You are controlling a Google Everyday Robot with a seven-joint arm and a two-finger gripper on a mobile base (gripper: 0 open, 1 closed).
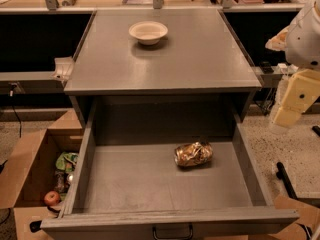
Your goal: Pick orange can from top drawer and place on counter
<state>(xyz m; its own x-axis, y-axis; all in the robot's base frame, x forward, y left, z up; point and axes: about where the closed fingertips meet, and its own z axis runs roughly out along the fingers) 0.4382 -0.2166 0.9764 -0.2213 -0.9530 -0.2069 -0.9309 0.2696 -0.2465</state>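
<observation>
Drawer [170, 218] open at 6 o'clock, can [193, 154] inside; box [25, 169] w/ apple [51, 198] at 8; bowl [148, 32] on table [200, 59], 12; gripper [286, 180] at 2, state unclear.

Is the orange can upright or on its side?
Lying: the orange can rests lengthwise on the top drawer floor. The gripper is right of it.

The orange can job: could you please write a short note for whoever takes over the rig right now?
Gripper: above mid-height at the right edge of the view, outside the top drawer, not on the can.
Orange can: lying on its side on the drawer floor, right of middle, towards the back.
Counter: a white bowl sits near its back.
Done: drawer is open.
Left: reach in, grasp the can, lift it out, set it on the counter.
</observation>
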